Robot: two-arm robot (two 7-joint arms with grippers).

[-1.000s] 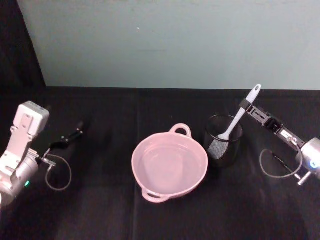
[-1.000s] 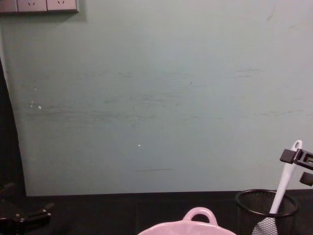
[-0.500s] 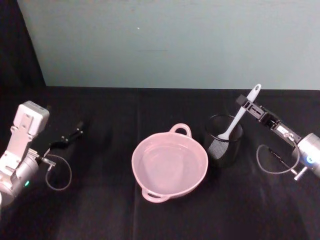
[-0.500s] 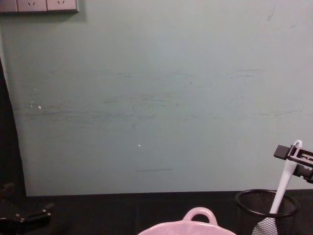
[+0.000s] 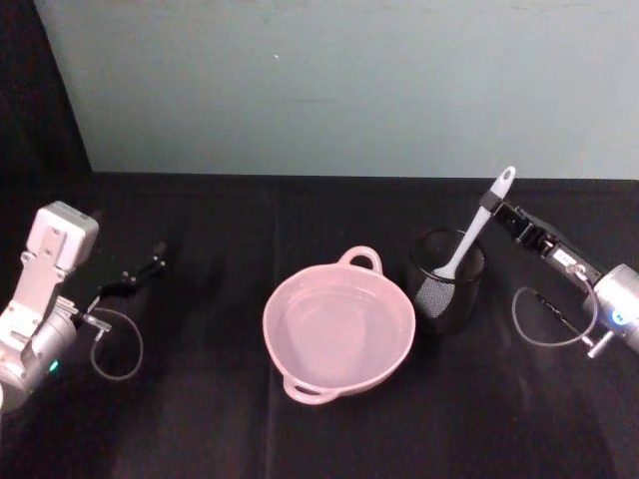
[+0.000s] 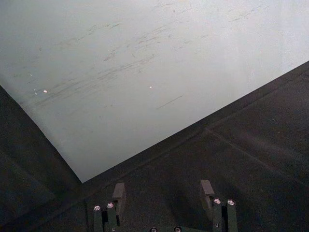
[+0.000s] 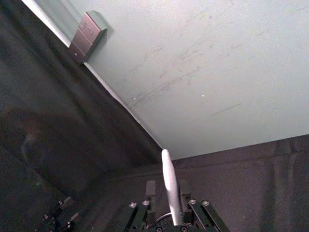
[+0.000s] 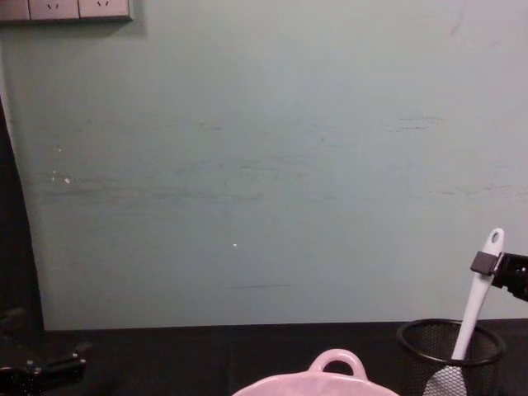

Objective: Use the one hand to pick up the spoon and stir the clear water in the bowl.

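Forward — right claw (image 5: 495, 211) at spoon (image 5: 466, 245) handle

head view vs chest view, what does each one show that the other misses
Head view, not chest: the bowl from above, with its near handle and the clear water inside. Chest view, not head: the wall sockets high on the wall. Both: the bowl's far loop handle, the spoon standing in the mesh cup, the right gripper at the spoon's handle, and the open left gripper parked low on the left.
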